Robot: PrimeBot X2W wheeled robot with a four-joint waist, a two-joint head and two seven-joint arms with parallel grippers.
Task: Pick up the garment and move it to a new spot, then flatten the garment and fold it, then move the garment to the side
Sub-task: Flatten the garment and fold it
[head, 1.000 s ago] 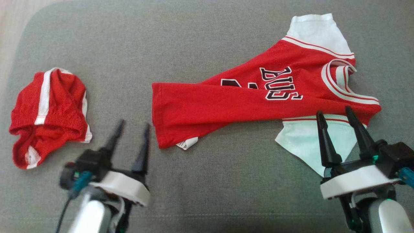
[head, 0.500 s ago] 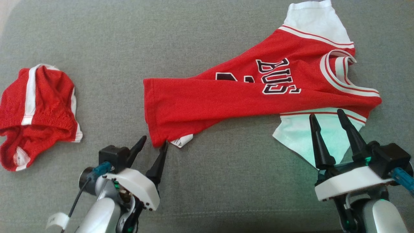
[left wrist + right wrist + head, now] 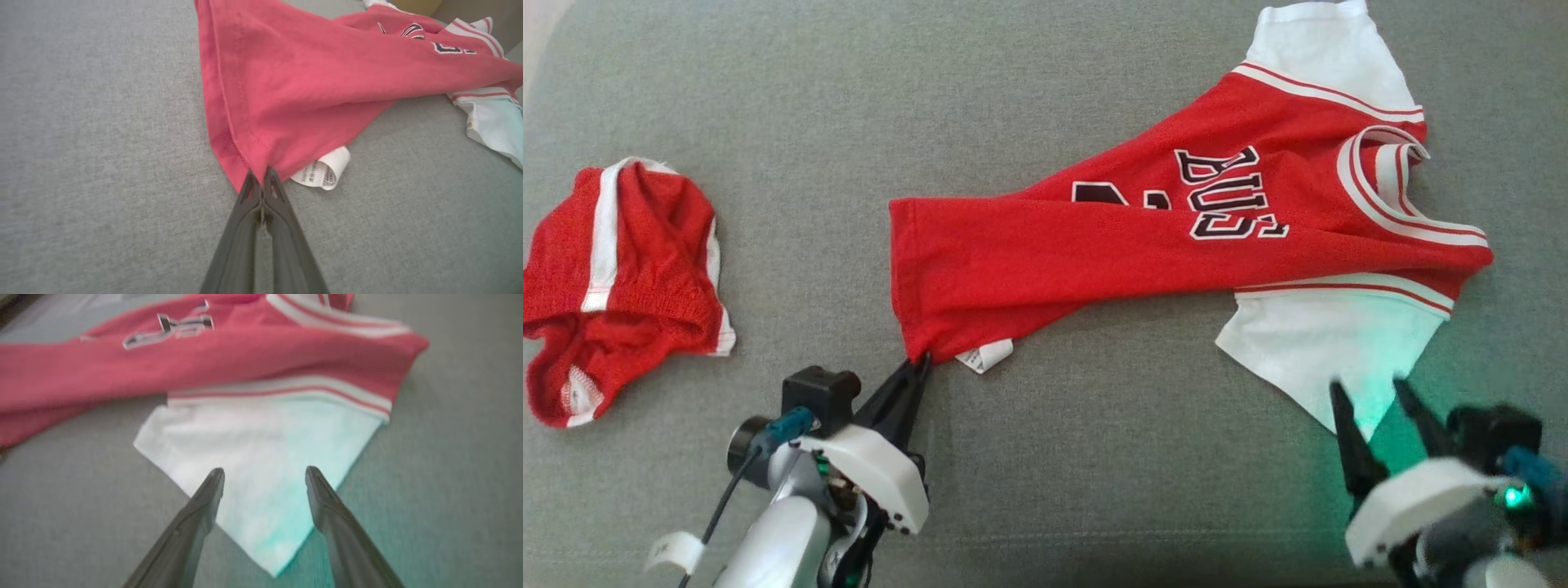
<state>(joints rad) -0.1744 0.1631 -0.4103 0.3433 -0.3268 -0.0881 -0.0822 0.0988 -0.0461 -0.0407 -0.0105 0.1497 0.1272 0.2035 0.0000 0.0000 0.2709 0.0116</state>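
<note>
The garment (image 3: 1143, 237) is a red jersey with white sleeves and dark lettering, lying crumpled across the grey surface. My left gripper (image 3: 920, 362) is shut on the jersey's near left hem corner (image 3: 253, 163), right beside a white care label (image 3: 322, 171). The right gripper (image 3: 1372, 392) stands open at the lower right, its fingers (image 3: 204, 498) straddling the pointed tip of the near white sleeve (image 3: 261, 465) without closing on it.
A second red piece with white stripes (image 3: 621, 278), bunched up, lies at the far left. The grey cushioned surface (image 3: 1094, 457) has bare room along the front and between the two red pieces.
My left gripper reached the jersey's hem corner and shut on it. The right gripper drew back toward the front, from over the white sleeve to its tip, still open.
</note>
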